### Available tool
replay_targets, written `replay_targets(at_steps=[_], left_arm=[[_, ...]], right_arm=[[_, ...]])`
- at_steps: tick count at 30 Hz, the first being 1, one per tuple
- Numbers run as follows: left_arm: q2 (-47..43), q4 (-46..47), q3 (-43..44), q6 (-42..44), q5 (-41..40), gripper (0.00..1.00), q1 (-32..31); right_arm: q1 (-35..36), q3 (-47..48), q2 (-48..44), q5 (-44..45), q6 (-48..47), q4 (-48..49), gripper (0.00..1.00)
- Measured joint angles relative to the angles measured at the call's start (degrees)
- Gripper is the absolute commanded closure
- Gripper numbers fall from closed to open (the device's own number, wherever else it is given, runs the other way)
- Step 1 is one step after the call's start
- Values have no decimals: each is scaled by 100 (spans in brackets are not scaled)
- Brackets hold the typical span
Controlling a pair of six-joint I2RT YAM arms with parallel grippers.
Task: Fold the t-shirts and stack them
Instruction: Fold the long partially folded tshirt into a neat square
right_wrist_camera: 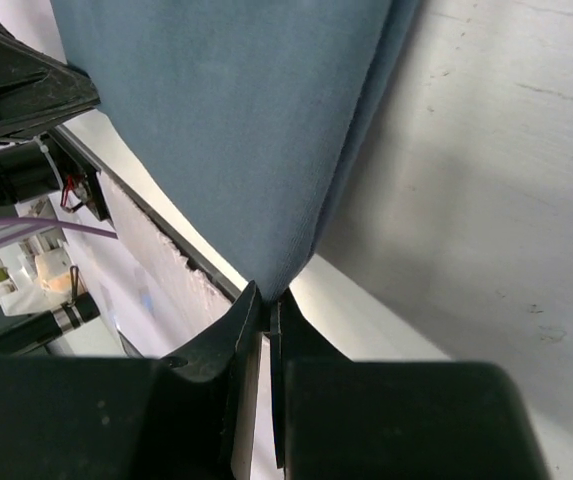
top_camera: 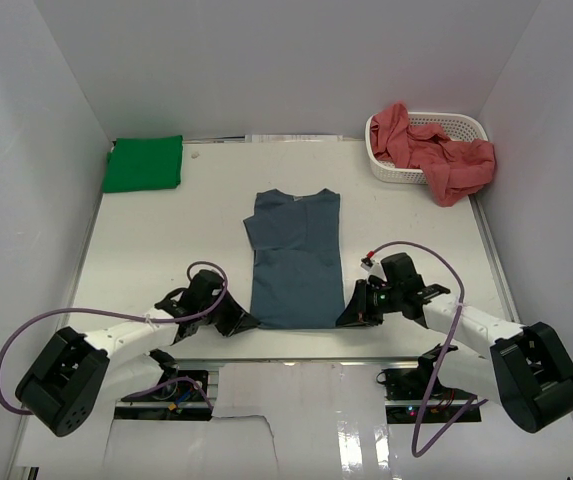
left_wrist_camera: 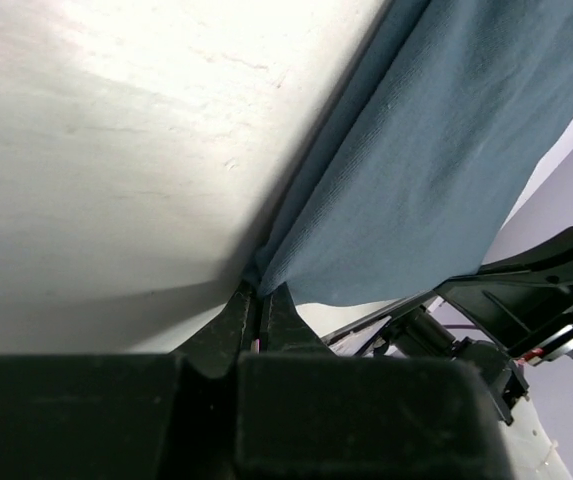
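- Slate-blue cloth is clamped in both pincers. The left pincer [left_wrist_camera: 258, 302] has its jaws pressed together on the near left corner of the blue shirt [top_camera: 294, 265]. The right pincer [right_wrist_camera: 269, 300] is clamped the same way on the near right corner.
- Ahead of and between the pincers, the shirt lies flat on the table [top_camera: 166, 240] as a long narrow panel, with its collar at the far end.
- The step in hand looks like folding the hem forward onto the collar.
- To do it well, lift both corners level and together, keep the hem taut, and travel straight ahead. Let go only once the cloth rests.
- Each grip sits at the very corner, so a jerk could pull the cloth free, and an uneven pull would skew the fold.
- Far ahead and left of the left pincer lies a folded green shirt [top_camera: 144, 163].
- Far ahead and right of the right pincer, red shirts [top_camera: 436, 152] spill from a basket [top_camera: 466, 122].
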Motion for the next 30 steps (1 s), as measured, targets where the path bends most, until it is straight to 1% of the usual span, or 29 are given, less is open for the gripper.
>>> replay_targets(at_steps=[6,9,13,24,30], left_arm=[[-271,-844,216,234,-127,100,4],[-249,-1414,551,396,-278,100,7],[-249,-1902,977,590,-387,100,31],[-74,-2358,1473,855,-358,100,289],[157,-2588,2081,1016,-354,100,422]], right_arm=[[9,332,-20,-48,-151,-448,92],[11,605,-20,-74,-208,-616,92],[11,874,-7,-157,-289,-717,92],[11,1307,138,-315,-326,-903,92],[9,1718,212,-321,-352,-1104,92]])
